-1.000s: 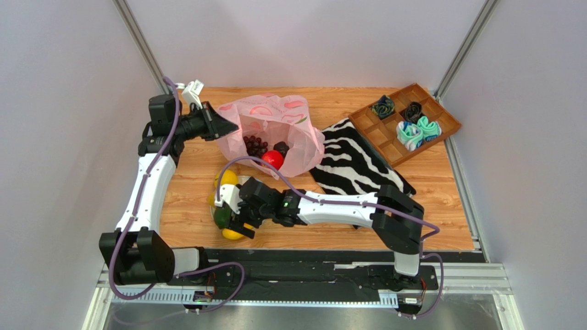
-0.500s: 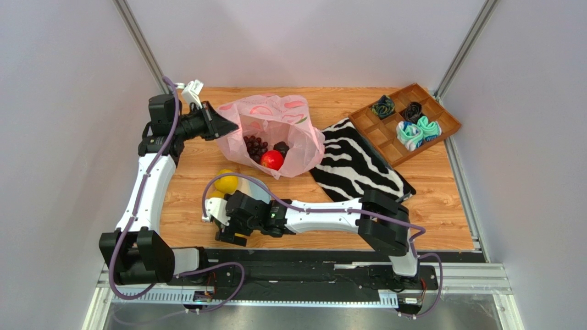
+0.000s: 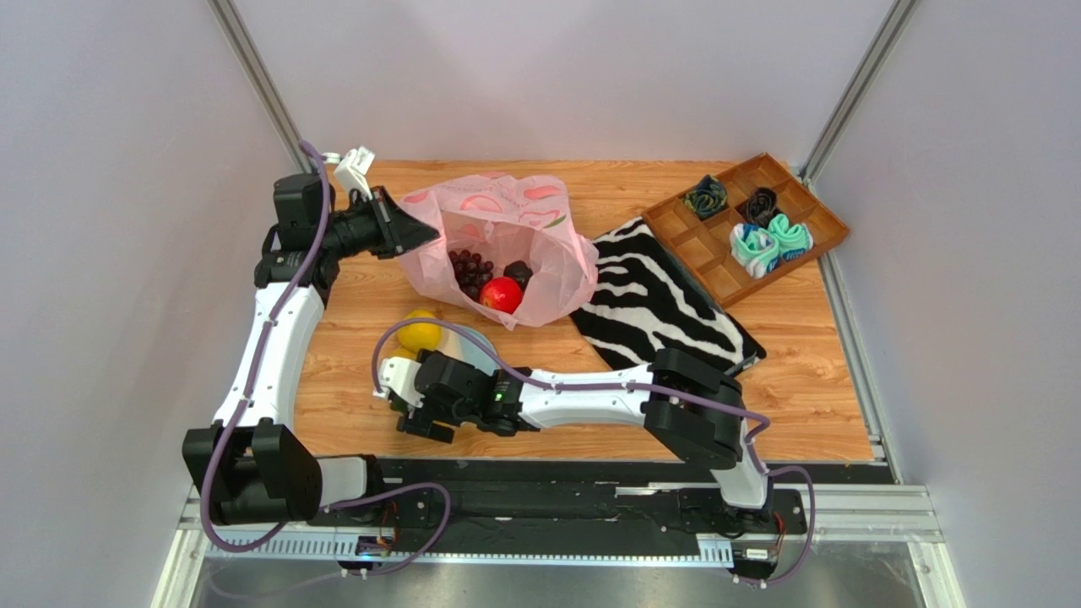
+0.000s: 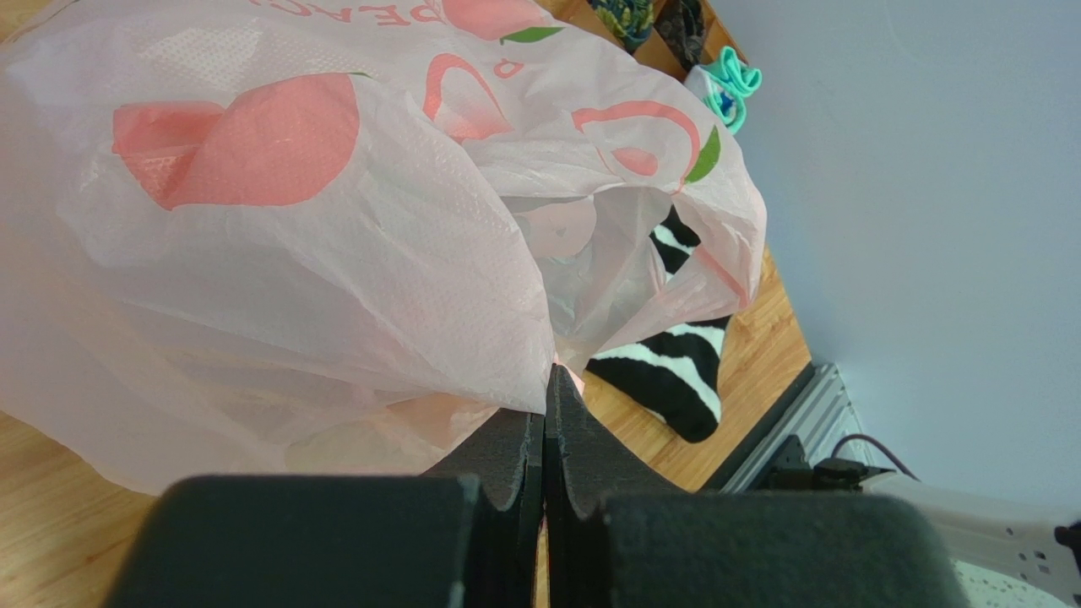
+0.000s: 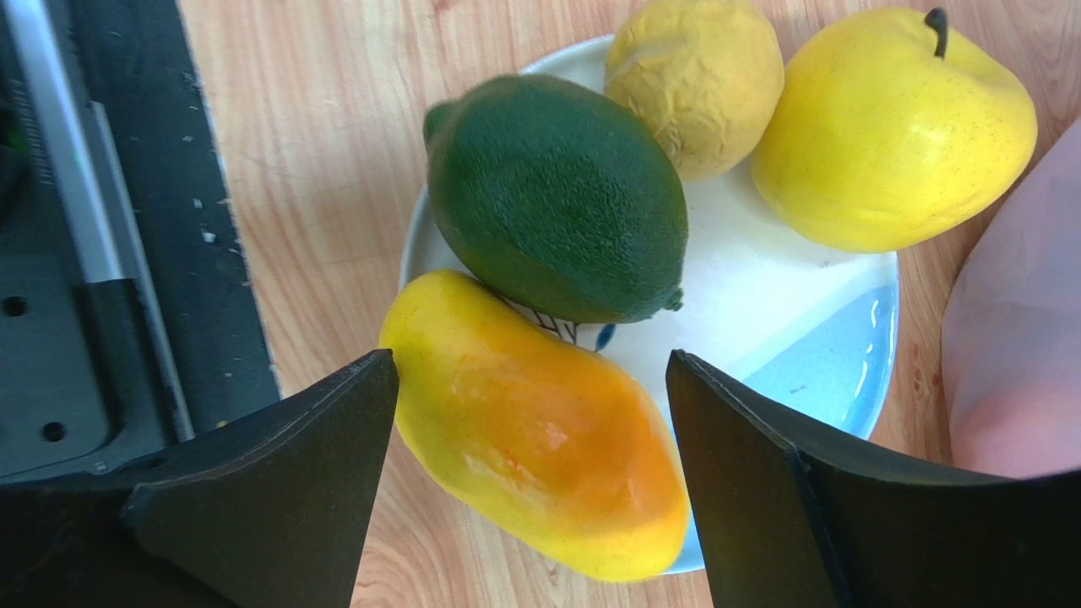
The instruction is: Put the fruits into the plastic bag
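- The plastic bag (image 3: 533,222) is lying at the far centre of the table (image 3: 812,380), with its mouth facing the near side. A red fruit (image 3: 503,294) and a grape bunch (image 3: 471,267) are sitting inside it. A dark item beside them is too small to identify.
- Four fruits are waiting outside the bag on a white-and-blue plate (image 5: 838,367), just in front of the bag's mouth. These are an orange-yellow mango (image 5: 546,443), a green oval fruit (image 5: 558,196), a wrinkled lemon (image 5: 695,79) and a smooth yellow stemmed fruit (image 5: 888,127).
- The mango is lying at the plate's near rim and touching the green oval fruit.
- The left gripper (image 4: 548,386) is pinching the bag's left rim, its jaws closed flat on the film, and is holding the mouth up.
- The right gripper (image 5: 527,380) is hanging low over the plate with its jaws spread wide. Its fingers are standing either side of the mango and are gripping nothing.
- Assessment: the task is looking about one third complete. The mango appears to be the next pick, with three more fruits to follow.
- A zebra-striped cloth (image 3: 654,304) and a wooden tray (image 3: 812,234) of rolled cloth bundles are lying to the right and are playing no part.
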You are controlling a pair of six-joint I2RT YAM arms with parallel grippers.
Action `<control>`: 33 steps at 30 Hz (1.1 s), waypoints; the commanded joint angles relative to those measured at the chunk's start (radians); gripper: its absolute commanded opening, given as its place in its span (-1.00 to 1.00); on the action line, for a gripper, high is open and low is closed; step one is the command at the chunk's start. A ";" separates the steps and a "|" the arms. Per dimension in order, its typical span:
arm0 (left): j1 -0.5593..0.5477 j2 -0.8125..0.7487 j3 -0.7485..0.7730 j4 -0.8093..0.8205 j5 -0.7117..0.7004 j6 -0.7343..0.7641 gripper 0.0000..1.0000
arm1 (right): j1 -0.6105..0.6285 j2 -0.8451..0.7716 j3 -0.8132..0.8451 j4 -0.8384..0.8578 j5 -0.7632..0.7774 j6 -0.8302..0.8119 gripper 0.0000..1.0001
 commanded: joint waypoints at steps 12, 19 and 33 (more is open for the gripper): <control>0.002 -0.011 0.016 0.040 0.008 -0.001 -1.00 | -0.068 -0.009 -0.009 0.028 0.028 0.009 0.64; 0.000 -0.009 0.015 0.040 0.008 -0.001 -1.00 | -0.087 -0.106 -0.035 0.010 -0.123 0.023 0.66; 0.002 -0.005 0.015 0.042 0.008 -0.003 -1.00 | -0.159 -0.112 -0.073 -0.111 -0.289 -0.017 0.69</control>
